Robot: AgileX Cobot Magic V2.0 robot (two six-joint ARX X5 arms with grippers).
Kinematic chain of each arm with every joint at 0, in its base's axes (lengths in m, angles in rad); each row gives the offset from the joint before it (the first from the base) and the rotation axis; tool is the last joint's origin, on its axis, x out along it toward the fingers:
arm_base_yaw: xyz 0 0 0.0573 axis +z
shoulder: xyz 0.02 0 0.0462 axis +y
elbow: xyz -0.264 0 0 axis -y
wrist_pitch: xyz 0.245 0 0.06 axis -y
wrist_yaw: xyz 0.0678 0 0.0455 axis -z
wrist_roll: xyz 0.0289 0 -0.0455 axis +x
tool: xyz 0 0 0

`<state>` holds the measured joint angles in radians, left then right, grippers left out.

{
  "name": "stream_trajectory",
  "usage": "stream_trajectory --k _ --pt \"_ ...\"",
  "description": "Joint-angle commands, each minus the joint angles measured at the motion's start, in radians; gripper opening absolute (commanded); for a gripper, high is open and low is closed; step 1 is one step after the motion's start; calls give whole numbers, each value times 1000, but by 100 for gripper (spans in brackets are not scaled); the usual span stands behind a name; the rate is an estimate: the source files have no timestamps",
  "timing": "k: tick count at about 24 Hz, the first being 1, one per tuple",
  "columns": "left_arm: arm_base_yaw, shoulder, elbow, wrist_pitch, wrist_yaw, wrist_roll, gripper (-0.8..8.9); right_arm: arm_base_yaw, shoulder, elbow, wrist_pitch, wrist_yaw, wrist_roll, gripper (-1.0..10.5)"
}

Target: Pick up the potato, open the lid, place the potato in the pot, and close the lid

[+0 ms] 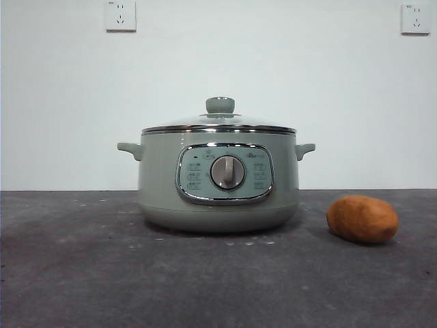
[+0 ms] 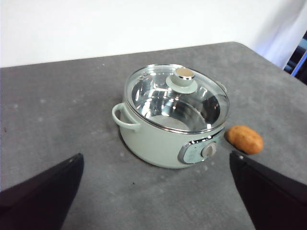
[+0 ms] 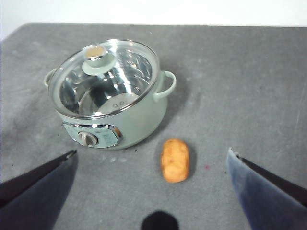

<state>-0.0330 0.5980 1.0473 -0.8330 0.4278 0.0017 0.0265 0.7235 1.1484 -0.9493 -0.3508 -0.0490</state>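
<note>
The pale sage-green pot (image 1: pixel 218 181) stands at the table's middle with its dial panel facing front. The glass lid (image 1: pixel 219 124) sits shut on it, green knob on top. The orange-brown potato (image 1: pixel 362 219) lies on the table to the right of the pot, apart from it. The pot (image 2: pixel 163 139), lid (image 2: pixel 177 98) and potato (image 2: pixel 245 139) show in the left wrist view, and the pot (image 3: pixel 124 122), lid (image 3: pixel 103 79) and potato (image 3: pixel 175 160) in the right wrist view. My left gripper (image 2: pixel 156 191) is open and empty, back from the pot. My right gripper (image 3: pixel 151 187) is open and empty, above and short of the potato.
The dark grey table (image 1: pixel 82 273) runs to a white wall with two sockets (image 1: pixel 120 15). In the left wrist view the table's far corner (image 2: pixel 240 45) lies beyond the pot. No arm shows in the front view.
</note>
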Motion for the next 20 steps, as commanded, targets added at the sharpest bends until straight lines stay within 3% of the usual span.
stream_trajectory --k 1,12,20 --pt "1 -2 3 5 2 6 599 0 32 3 7 -22 -5 599" --pt "1 8 3 10 2 2 599 71 353 3 103 -26 -7 598" --pt "1 37 3 11 2 2 599 179 793 3 227 141 -52 597"
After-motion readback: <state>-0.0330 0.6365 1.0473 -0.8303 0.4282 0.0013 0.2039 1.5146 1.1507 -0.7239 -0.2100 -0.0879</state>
